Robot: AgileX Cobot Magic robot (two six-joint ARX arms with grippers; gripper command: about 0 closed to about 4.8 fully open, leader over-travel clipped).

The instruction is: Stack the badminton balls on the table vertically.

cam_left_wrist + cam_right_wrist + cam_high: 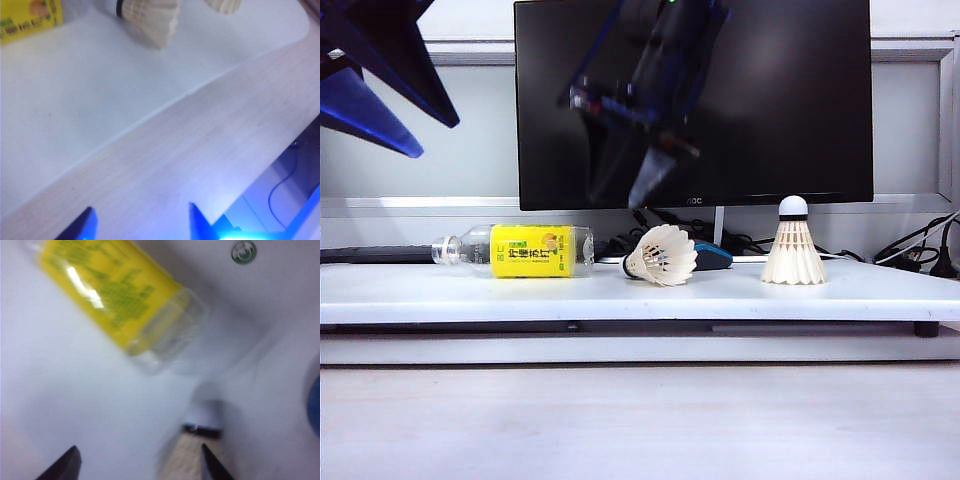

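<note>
Shuttlecocks are waiting apart on the table [420, 295], a flat white board with a thick front edge. In the exterior view the upright shuttlecock [793, 255] is standing on its feather skirt at the right, rounded cork tip up, while the lying shuttlecock [662, 256] is resting on its side near the middle, its flared skirt facing us. A clear plastic bottle [525, 250] with a yellow label is lying to the left. The right gripper [655, 175] is hanging blurred above the lying one; the left gripper [380, 85] is hovering high at the far left.

From the left wrist view, the left gripper [142, 222] is standing with jaws apart and empty over the pale wood-grain surface [200, 150], well away from both birdies.

From the right wrist view, the right gripper [140, 465] is spreading its dark fingers wide, nothing held, with the lying shuttlecock's white tip and dark band [202, 430] showing just ahead of the right-hand one and the glossy bottle [120, 295] beyond.

I judge the approach step is in hand: next calls for lowering and closing gently on the light, crushable feathers or the cork.
</note>
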